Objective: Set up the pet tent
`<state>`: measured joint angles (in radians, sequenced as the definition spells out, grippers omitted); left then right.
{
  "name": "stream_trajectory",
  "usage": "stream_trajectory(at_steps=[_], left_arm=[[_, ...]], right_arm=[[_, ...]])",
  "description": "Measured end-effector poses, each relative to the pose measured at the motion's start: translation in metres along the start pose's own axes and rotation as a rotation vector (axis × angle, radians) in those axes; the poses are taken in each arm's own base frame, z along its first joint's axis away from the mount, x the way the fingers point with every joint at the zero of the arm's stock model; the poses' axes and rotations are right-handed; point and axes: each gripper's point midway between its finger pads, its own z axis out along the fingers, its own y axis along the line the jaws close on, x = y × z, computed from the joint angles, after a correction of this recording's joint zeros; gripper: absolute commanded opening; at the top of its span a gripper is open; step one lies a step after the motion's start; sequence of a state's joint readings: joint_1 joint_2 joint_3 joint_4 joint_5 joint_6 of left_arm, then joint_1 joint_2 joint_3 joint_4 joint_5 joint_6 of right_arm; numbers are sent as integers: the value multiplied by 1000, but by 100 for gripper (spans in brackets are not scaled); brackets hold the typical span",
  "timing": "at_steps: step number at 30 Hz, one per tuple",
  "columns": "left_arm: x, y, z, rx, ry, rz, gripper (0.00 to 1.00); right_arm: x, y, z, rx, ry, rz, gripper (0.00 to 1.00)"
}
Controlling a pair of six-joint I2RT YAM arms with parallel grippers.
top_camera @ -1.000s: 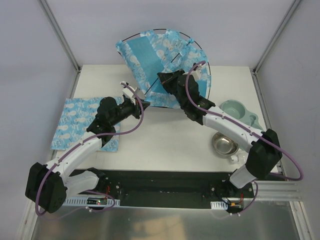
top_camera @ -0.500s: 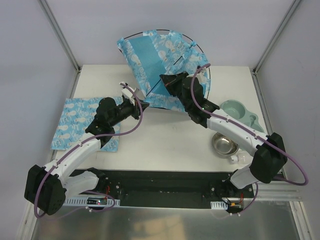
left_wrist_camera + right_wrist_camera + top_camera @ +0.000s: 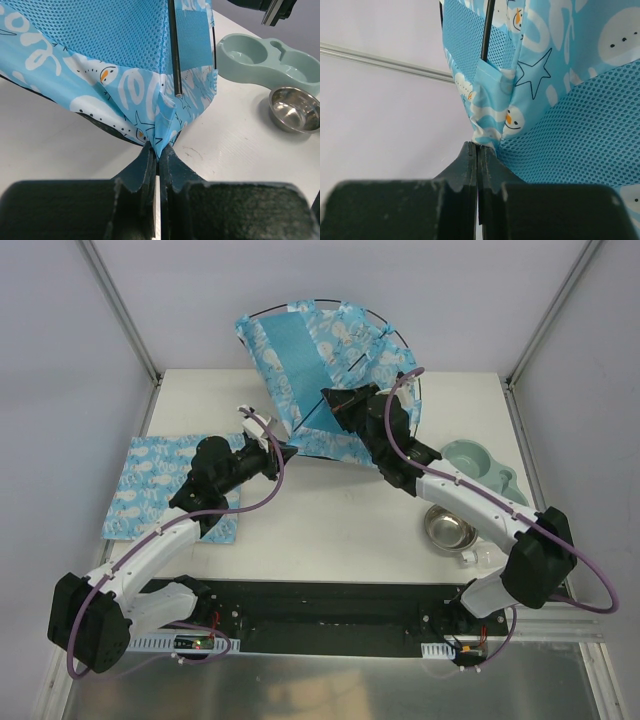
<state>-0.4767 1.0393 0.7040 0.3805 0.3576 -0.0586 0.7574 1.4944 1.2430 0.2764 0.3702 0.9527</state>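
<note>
Gripping a corner of the pet tent (image 3: pixel 320 360), the left gripper (image 3: pixel 283 448) had its two fingers pressed fully together, with only the thin blue cloth between them. In the left wrist view this gripper (image 3: pixel 158 152) held the pointed lower tip of the printed fabric, well above the white table (image 3: pixel 330 520). A thin black pole (image 3: pixel 173 50) ran down over the mesh panel, and its bare end lay against the cloth a little above the pinched corner.

The right gripper (image 3: pixel 330 398) was also closed completely on the tent, at another corner, higher and nearer the middle. In the right wrist view this gripper (image 3: pixel 477 150) held a fold of cloth just under a small pocket, and a black pole (image 3: pixel 487 30) went into this pocket from above.

The tent itself stood at the far edge of the table, near the centre, and part of it reached beyond that edge. It was raised and tilted, not flat, with one pole making an arc over its top.

A flat mat (image 3: pixel 160 480) of the same blue print lay on the left side, partly under the left arm. On the right side were a pale green double bowl (image 3: pixel 480 465) and, just beside it, a steel bowl (image 3: pixel 449 528).
</note>
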Motion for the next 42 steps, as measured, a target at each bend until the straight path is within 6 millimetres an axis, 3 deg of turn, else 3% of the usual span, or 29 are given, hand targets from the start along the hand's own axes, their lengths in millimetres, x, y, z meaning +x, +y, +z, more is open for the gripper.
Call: stream_trajectory(at_steps=[22,42], left_arm=[[4,8,-3,-21,16,4,0],[3,8,-5,-7,15,-12,0]], right_arm=[[1,-23,1,43,-3,-14,0],[4,-26,4,39,15,-3,0]])
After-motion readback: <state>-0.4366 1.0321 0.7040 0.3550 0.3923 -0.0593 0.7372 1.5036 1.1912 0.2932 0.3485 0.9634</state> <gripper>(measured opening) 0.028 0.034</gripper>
